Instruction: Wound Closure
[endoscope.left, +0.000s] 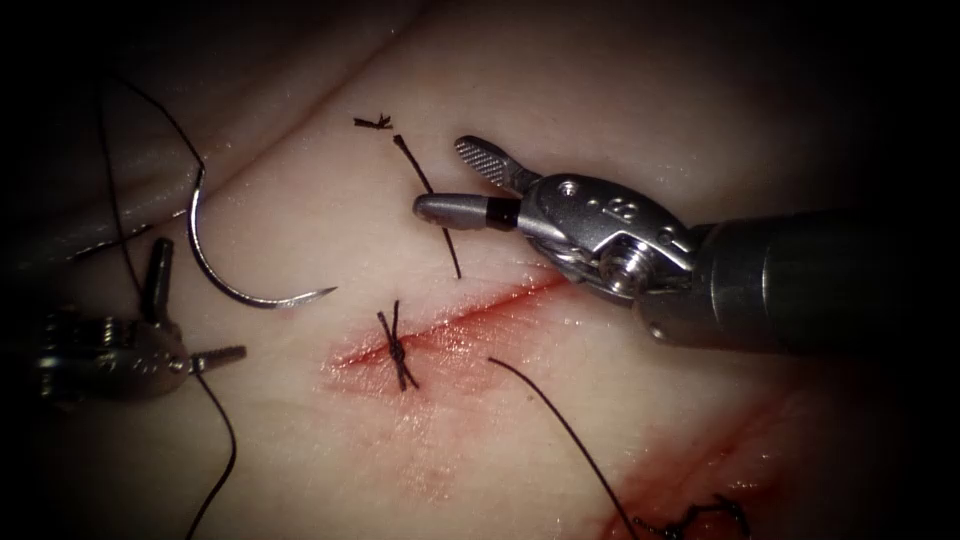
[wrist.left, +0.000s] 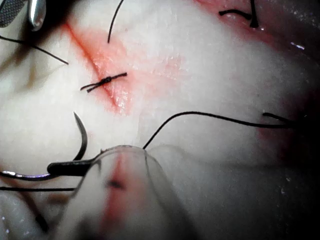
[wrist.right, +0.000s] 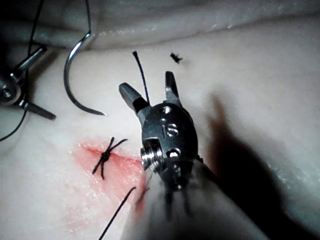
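Now the needle (endoscope.left: 235, 262) lies free on the tissue (endoscope.left: 330, 440), left of the cut (endoscope.left: 450, 322), out of the flesh, and a sound pickup would likely grip its body, clear of the point. Both tools are empty: the left tool (endoscope.left: 195, 318) stands wide open beside the needle and thread (endoscope.left: 215, 440), and the right tool (endoscope.left: 440, 180) gapes around a loose cut end of thread (endoscope.left: 428, 190), above the knot (endoscope.left: 397, 348).

My right claw (endoscope.left: 455, 180) looks like brushed metal with a ribbed inner face. Beside the cut (endoscope.left: 450, 325), the tissue (endoscope.left: 330, 220) shines wet; the needle (endoscope.left: 225, 270) is polished steel, the thread (endoscope.left: 428, 190) matt black.
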